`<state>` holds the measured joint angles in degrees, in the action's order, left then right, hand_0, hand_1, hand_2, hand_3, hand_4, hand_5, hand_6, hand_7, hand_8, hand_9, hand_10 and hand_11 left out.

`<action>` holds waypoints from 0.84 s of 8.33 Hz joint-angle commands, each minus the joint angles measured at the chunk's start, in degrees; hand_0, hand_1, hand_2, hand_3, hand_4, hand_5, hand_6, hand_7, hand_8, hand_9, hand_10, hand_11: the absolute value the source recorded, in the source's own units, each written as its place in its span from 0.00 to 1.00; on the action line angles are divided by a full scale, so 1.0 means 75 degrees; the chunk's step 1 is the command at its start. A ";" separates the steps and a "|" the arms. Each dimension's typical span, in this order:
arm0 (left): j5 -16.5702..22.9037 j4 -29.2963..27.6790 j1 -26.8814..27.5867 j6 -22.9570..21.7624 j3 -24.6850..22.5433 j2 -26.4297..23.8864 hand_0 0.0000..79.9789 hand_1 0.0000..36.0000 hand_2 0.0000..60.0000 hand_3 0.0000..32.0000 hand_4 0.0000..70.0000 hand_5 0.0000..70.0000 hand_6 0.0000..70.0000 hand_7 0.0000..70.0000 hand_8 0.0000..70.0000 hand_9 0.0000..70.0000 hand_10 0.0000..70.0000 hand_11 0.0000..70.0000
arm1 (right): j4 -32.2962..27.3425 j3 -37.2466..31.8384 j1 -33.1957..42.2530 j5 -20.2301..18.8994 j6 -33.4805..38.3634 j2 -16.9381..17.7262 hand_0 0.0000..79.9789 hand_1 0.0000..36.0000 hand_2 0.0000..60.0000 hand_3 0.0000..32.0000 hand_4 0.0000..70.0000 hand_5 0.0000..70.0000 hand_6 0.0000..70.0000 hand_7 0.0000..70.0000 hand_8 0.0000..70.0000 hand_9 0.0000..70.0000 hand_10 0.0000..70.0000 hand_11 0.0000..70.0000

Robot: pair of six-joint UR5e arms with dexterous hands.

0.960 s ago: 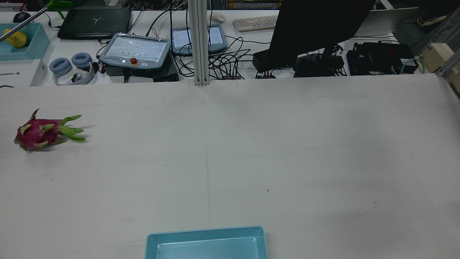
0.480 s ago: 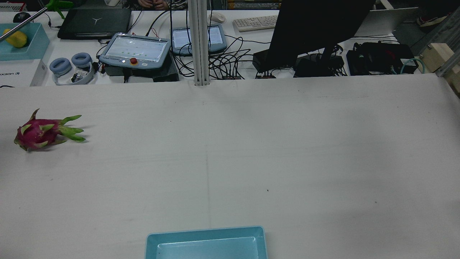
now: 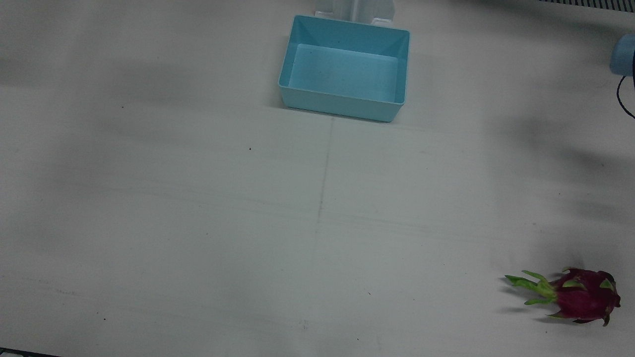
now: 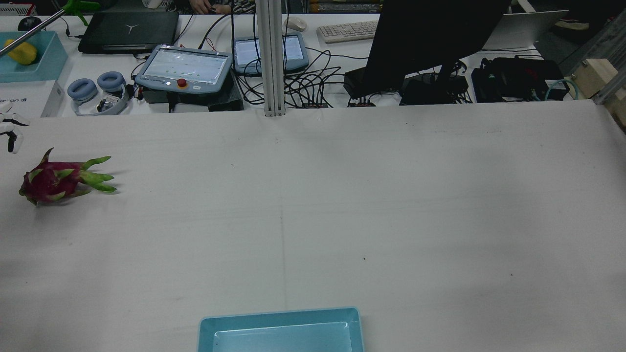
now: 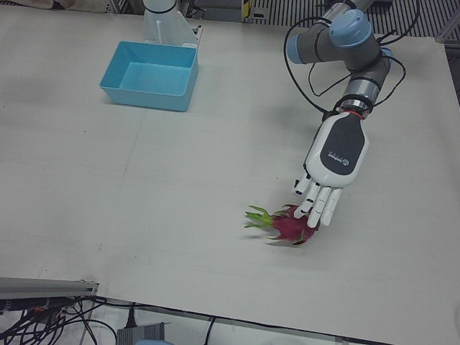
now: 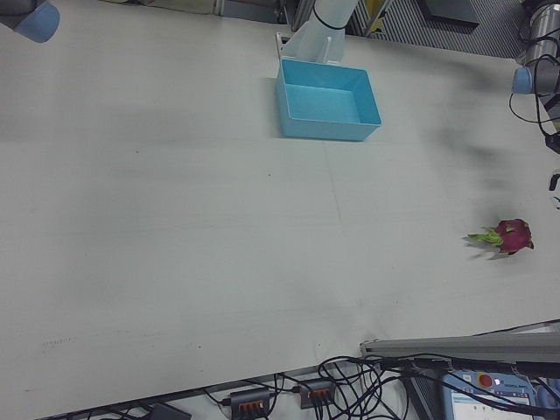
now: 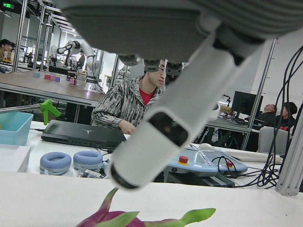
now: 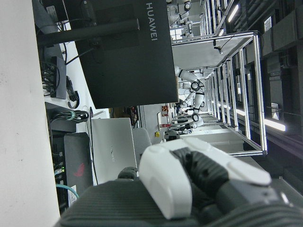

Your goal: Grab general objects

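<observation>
I have the left robot hand [image 5: 320, 194] spread wide beside the dragon fruit [image 5: 286, 223], holding nothing. The fruit lies on the bench [image 5: 180, 187] at about four o'clock from the blue bin [image 5: 150, 75], well apart. My right robot hand [image 8: 189, 177] shows too little to judge its grip.

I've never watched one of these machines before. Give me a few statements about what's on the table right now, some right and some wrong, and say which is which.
1. A dragon fruit lies on the white table. True.
2. The blue bin holds the fruit. False: the bin is empty, and the fruit lies far from it.
3. The left hand hangs beside the fruit with its fingers apart. True.
4. The left hand has lifted the fruit. False: it rests on the table.
5. A banana lies beside the bin. False: nothing lies there.
</observation>
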<state>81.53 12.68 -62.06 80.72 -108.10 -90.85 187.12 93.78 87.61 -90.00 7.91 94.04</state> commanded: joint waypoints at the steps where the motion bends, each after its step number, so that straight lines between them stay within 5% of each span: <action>1: -0.0042 0.0231 0.0083 0.0031 0.0174 -0.0250 0.88 1.00 1.00 0.00 0.00 1.00 0.00 0.51 0.00 0.08 0.00 0.00 | 0.0000 0.0000 0.0002 0.0000 0.0000 0.0000 0.00 0.00 0.00 0.00 0.00 0.00 0.00 0.00 0.00 0.00 0.00 0.00; 2: -0.0042 0.0231 0.0071 0.0019 0.0210 -0.0250 1.00 1.00 1.00 0.00 0.00 1.00 0.00 0.51 0.00 0.08 0.00 0.00 | 0.0000 0.0000 0.0002 0.0000 0.0000 0.0000 0.00 0.00 0.00 0.00 0.00 0.00 0.00 0.00 0.00 0.00 0.00 0.00; 7: 0.0005 -0.0098 -0.0034 -0.0028 0.0222 -0.0144 1.00 1.00 1.00 0.00 0.00 1.00 0.00 0.54 0.00 0.09 0.00 0.00 | 0.0000 0.0000 0.0002 0.0000 0.0000 0.0000 0.00 0.00 0.00 0.00 0.00 0.00 0.00 0.00 0.00 0.00 0.00 0.00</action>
<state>81.31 12.57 -62.07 80.74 -106.40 -92.14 187.12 93.78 87.63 -90.00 7.91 94.04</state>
